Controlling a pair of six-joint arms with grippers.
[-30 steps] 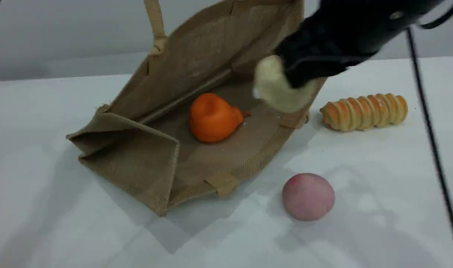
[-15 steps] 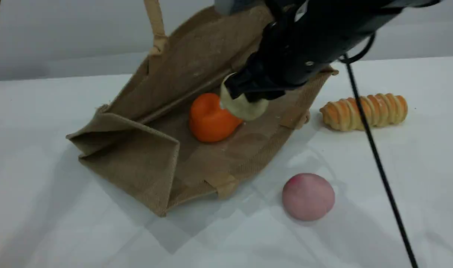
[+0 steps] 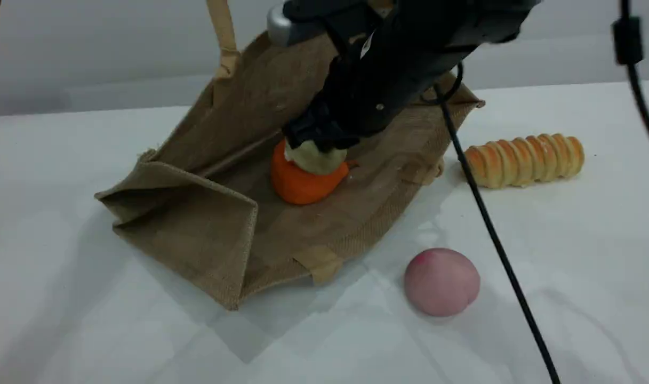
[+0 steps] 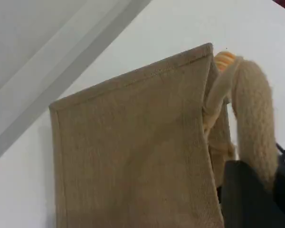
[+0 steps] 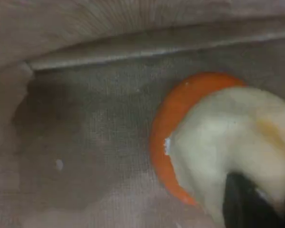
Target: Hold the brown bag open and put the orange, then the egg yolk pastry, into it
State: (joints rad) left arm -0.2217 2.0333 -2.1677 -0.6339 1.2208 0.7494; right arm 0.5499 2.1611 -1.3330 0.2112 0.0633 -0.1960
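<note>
My right arm's black gripper [image 3: 314, 143] slanted down from the top edge, its fingers clamped tight on the pale cream lumpy pastry [image 3: 316, 159]. My left arm's black gripper [image 4: 251, 190], outside the scene view, pinched the thick beige rope handle [image 4: 256, 118].

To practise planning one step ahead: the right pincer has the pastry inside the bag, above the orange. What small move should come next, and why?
Probably open the right pincer and release. The egg yolk pastry it grips sits inside the brown bag, on or just above the orange, and the left pincer holds a handle up, with the mouth open.
</note>
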